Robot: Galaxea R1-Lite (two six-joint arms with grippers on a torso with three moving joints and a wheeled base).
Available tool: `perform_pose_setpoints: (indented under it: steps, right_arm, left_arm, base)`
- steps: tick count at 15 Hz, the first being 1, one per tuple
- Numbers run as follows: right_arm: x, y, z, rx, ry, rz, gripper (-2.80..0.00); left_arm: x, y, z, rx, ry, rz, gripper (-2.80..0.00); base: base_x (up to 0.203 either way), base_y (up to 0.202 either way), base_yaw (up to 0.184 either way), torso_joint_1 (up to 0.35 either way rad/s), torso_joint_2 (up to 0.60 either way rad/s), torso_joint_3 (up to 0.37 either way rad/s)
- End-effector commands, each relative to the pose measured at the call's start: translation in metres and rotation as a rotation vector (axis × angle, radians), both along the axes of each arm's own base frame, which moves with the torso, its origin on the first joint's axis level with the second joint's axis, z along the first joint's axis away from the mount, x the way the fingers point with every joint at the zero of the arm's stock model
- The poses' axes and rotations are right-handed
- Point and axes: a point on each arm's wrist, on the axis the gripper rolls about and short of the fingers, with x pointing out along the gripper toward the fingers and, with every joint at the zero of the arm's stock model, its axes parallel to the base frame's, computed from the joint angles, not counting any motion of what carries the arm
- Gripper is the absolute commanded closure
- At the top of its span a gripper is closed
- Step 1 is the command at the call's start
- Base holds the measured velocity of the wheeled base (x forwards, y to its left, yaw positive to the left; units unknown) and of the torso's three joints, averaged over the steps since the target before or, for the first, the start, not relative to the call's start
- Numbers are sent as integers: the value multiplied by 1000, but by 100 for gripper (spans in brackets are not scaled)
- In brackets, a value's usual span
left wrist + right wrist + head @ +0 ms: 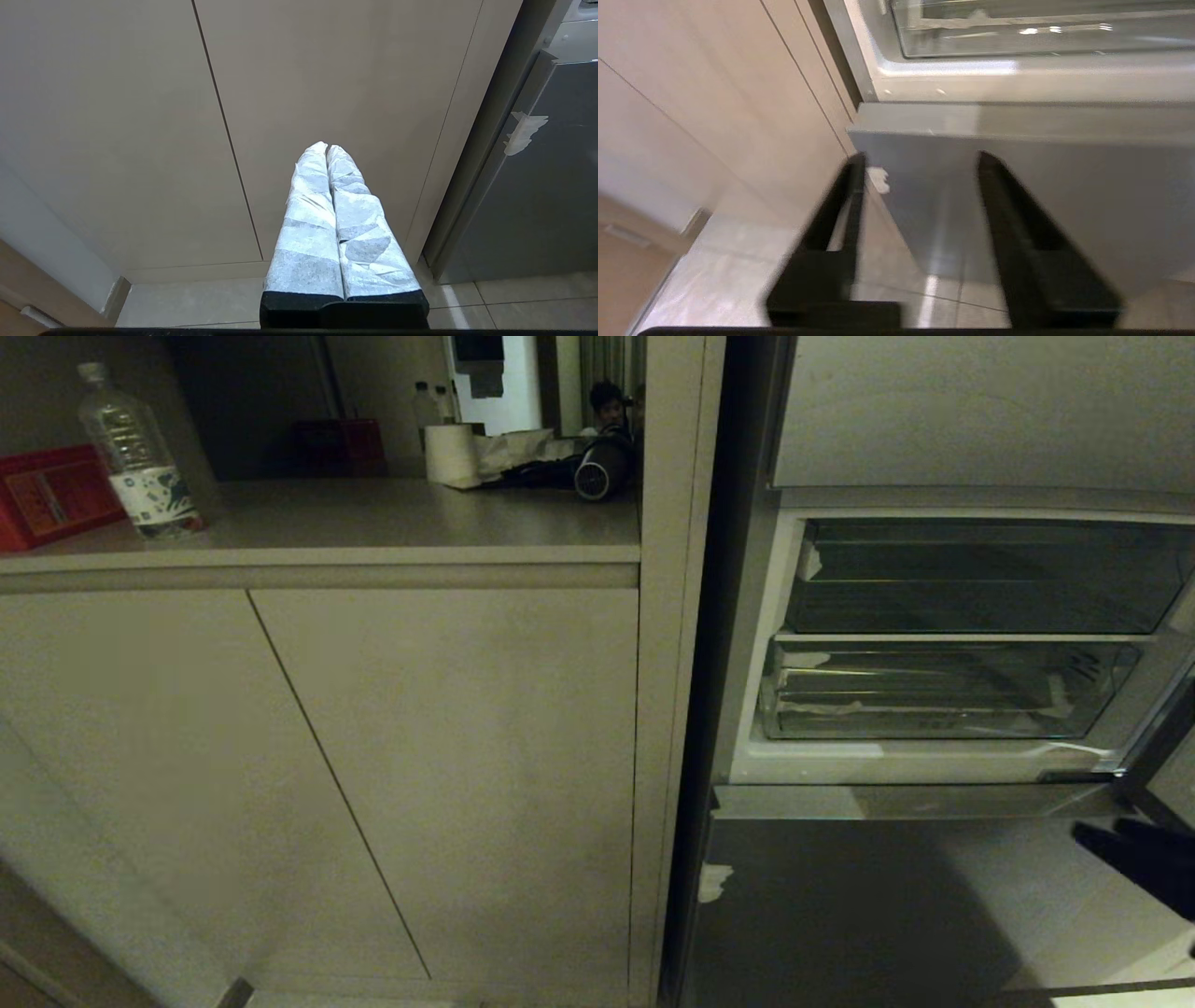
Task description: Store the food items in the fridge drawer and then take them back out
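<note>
Now, step: approach to drawer.
Right gripper (920, 186): fingers spread, empty.
Fridge drawer (943, 695): above and ahead of it, shut.
Left gripper (328, 149): clenched, parked.
Technique: rise squarely, hook front edge, pull straight.
Food items: not visible.

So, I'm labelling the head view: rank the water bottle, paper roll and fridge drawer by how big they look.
1. fridge drawer, by far the largest.
2. water bottle.
3. paper roll, though it stands farther back, so its true size is unsure.
</note>
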Motion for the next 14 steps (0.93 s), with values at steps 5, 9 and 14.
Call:
perform_pose_setpoints:
  steps: [5, 9, 14]
  right_arm:
    - [151, 23, -43, -82, 50, 93, -280]
    - [191, 46, -62, -137, -89, 19, -280]
    - [221, 72, -74, -142, -162, -67, -280]
  left_arm:
    - [0, 0, 0, 0, 0, 0, 0]
    - [0, 0, 0, 0, 0, 1, 0]
    - [0, 0, 0, 0, 0, 0, 0]
  base:
    - [0, 0, 0, 0, 0, 0]
    - [0, 0, 0, 0, 0, 0]
    - [0, 0, 0, 0, 0, 0]
